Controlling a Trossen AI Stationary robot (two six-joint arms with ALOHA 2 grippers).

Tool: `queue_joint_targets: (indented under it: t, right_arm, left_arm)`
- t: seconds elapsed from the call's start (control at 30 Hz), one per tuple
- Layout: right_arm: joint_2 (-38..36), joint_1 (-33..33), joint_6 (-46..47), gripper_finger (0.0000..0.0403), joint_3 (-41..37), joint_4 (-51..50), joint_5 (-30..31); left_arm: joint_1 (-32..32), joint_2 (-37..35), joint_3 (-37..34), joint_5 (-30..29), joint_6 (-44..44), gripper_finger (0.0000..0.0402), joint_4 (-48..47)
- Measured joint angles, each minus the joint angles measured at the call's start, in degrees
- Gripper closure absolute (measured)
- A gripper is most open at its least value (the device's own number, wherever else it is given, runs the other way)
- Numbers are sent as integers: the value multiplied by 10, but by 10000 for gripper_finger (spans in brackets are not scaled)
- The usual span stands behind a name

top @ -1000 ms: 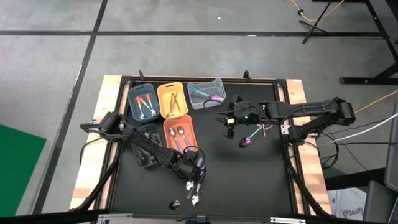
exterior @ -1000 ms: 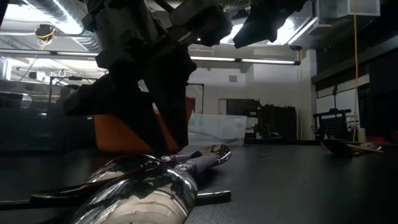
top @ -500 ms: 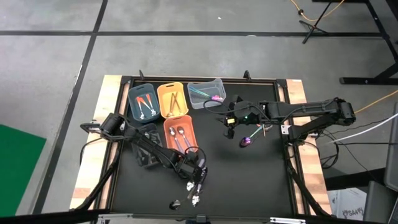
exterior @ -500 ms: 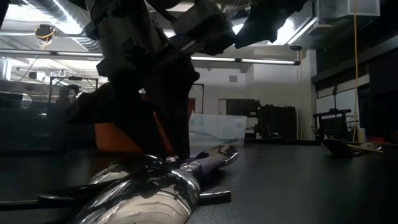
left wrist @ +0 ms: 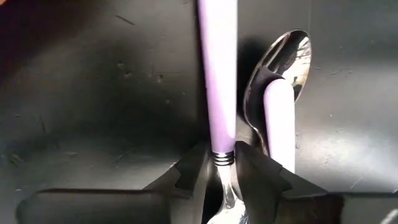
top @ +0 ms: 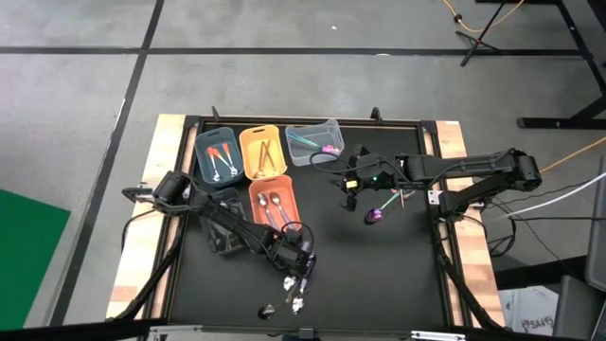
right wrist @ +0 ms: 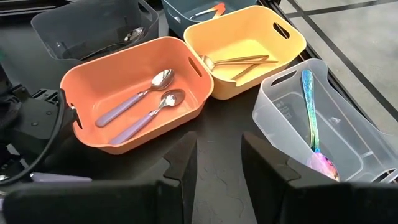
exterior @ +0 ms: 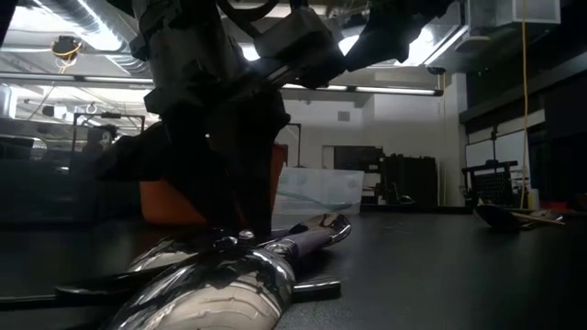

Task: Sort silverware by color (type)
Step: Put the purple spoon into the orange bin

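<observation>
On the black table (top: 379, 265), my left gripper (left wrist: 221, 177) straddles a lilac-handled spoon (left wrist: 217, 81) below the orange bin (top: 273, 204). My right gripper (right wrist: 217, 158) hangs open, empty, right of that bin.

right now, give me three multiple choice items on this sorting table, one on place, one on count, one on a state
1. Where do the two lilac-handled spoons lie?
A. orange bin
B. yellow bin
C. clear bin

2. How many utensils lie in the clear bin?
A. one
B. three
C. five

3. What is between the left gripper's fingers?
A. nothing
B. a lilac-handled utensil
C. a gold fork

Answers: 1 A, both rest in the orange bin. 2 A, only one iridescent utensil shows. 3 B, the lilac-handled utensil sits between the fingers.
</observation>
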Motion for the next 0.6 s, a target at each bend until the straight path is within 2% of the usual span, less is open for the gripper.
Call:
queue_joint_targets:
  t: [0.23, 0.6]
  right_arm:
    - [0, 0, 0, 292, 0, 0, 0]
    - [0, 0, 0, 292, 0, 0, 0]
  left_arm:
    - [2, 0, -1, 12, 0, 361, -5]
    - [3, -4, -1, 28, 0, 361, -26]
